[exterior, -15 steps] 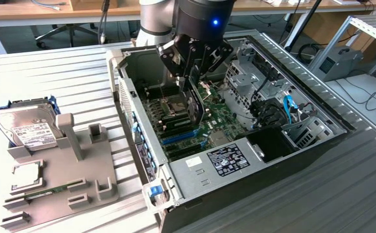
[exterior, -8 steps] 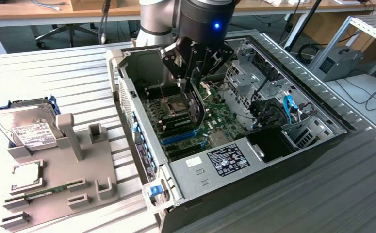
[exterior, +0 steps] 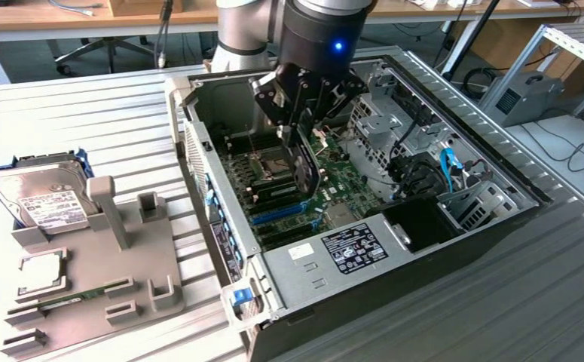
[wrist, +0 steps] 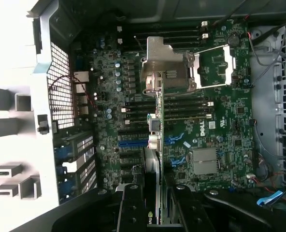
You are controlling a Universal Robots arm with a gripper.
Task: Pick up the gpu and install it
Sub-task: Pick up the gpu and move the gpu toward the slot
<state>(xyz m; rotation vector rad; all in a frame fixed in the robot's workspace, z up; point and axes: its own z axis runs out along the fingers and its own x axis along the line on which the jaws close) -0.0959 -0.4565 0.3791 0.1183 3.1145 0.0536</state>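
Gripper: we see the gripper (exterior: 302, 130) down inside the open computer case (exterior: 203, 162), its fingers (wrist: 131, 209) clamped on either side of the graphics card (exterior: 309, 166).
Grip: closed on the card, one finger against each flat face.
Card position: it hangs straight below the fingers, thin edge towards us, pointing down at the motherboard (exterior: 344, 181).
Card from the wrist: we look along its narrow edge (wrist: 157, 162), which runs from between the fingers out over the board (wrist: 220, 130).
Card and slots: its middle sits over the area of the blue slot (wrist: 133, 143); we cannot tell whether it touches the board.
Processor socket: just to the right of the card's far end in the wrist view (wrist: 215, 65).
Case: lies on its side on the metal table (exterior: 90, 121), side panel off.
Outside the case: on the exterior view's left, a grey holder (exterior: 131, 290) carries a hard drive (exterior: 41, 197) and a memory stick (exterior: 71, 297), well apart from the gripper.
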